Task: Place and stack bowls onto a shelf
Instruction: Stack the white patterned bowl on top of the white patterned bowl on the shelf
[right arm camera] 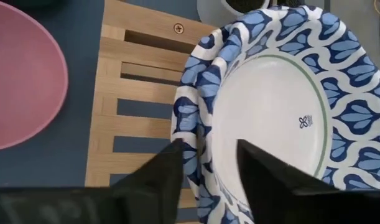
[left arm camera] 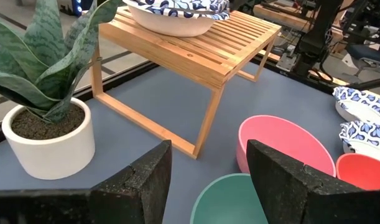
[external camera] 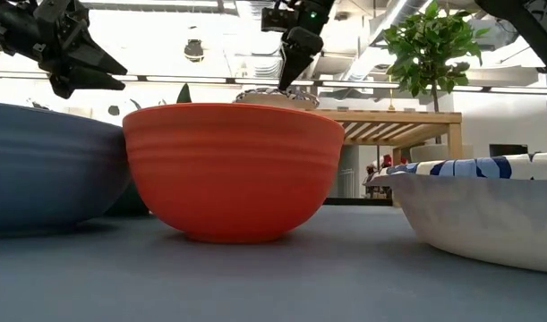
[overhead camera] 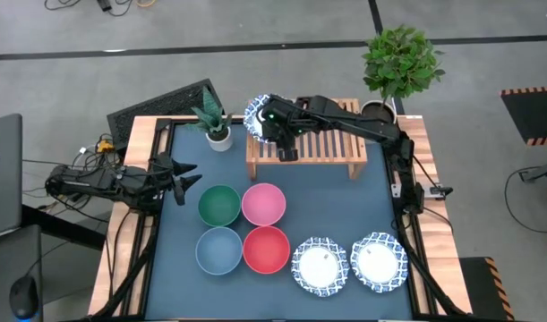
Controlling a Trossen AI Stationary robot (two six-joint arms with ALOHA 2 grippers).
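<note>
The blue-patterned bowl (overhead camera: 258, 114) is sitting mouth-up on the shelf (overhead camera: 320, 143), at its end nearest the small potted plant (overhead camera: 216, 124). The right hand (right arm camera: 205, 163) is straddling its rim, fingers apart. The left hand (overhead camera: 185, 174) is hovering open beside the green bowl (overhead camera: 219, 205). All visible bowls are sitting empty.

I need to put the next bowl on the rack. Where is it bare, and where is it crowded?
The shelf is bare on its right half. Its left end holds the patterned bowl with the right end effector at its rim. In front, green bowl and pink bowl crowd together.
</note>
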